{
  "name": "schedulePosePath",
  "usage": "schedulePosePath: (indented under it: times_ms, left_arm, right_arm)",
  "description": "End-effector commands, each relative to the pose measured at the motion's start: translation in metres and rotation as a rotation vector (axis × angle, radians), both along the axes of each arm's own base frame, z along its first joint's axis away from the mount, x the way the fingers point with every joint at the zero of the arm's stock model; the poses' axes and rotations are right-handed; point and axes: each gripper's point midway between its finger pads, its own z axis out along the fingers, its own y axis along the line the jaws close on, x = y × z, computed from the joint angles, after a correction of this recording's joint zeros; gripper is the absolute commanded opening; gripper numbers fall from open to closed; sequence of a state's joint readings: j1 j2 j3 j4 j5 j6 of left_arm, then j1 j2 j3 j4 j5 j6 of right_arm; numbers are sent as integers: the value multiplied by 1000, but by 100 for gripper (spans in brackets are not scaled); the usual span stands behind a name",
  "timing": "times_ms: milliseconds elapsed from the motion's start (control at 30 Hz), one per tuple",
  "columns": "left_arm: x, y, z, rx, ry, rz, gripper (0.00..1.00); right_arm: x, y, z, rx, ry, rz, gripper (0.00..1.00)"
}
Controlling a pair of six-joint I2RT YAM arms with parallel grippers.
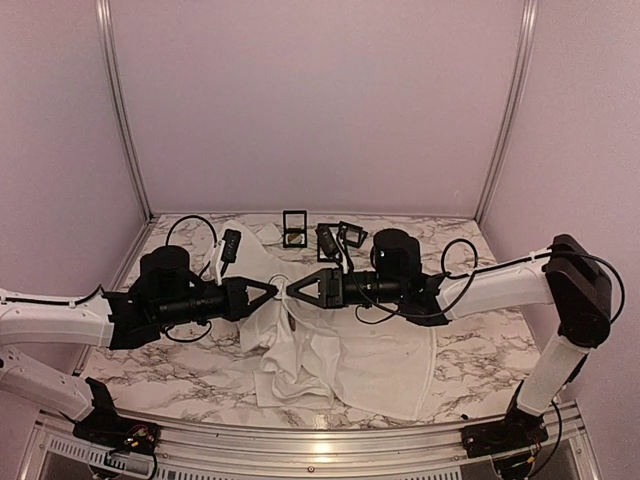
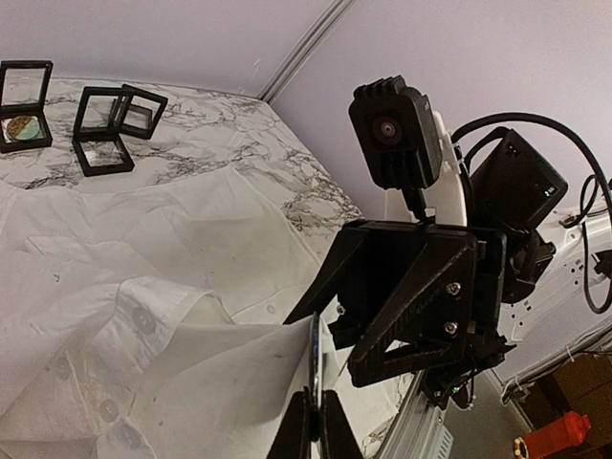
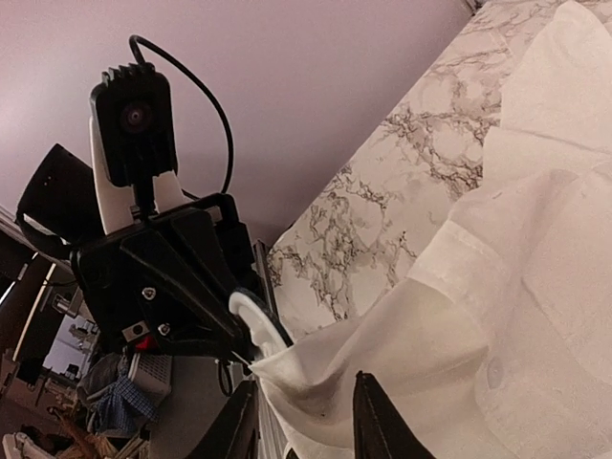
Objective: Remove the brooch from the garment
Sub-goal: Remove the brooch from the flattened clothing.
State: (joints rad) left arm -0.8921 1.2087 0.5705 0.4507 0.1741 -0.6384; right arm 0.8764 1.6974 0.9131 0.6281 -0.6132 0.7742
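Observation:
The white shirt (image 1: 370,360) lies crumpled on the marble table, and one fold is pulled up between my two grippers. The brooch (image 2: 316,356) is a thin round disc, seen edge-on in the left wrist view, still against the cloth. Its pale face shows in the right wrist view (image 3: 251,317). My left gripper (image 2: 316,428) is shut on the disc's rim. My right gripper (image 3: 308,426) faces it tip to tip with its fingers apart, and the raised shirt fold (image 3: 382,354) lies between them. In the top view the two grippers, left (image 1: 272,289) and right (image 1: 298,290), meet above the shirt.
Several small black-framed display boxes stand at the back of the table (image 1: 295,228) (image 1: 350,235). One of them (image 2: 24,105) holds a round gold piece. Purple walls close in the back and both sides. Cables loop beside both wrists.

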Motion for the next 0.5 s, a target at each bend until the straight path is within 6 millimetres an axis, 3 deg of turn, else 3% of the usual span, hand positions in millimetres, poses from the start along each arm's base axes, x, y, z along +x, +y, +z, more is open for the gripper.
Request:
schedulePosePath:
  times_ms: [0, 467]
  left_arm:
    - [-14, 9, -33, 215, 92, -45, 0]
    - [-45, 42, -76, 509, 288, -113, 0]
  right_arm:
    - [4, 5, -4, -128, -107, -39, 33]
    - [8, 0, -13, -211, -168, -74, 33]
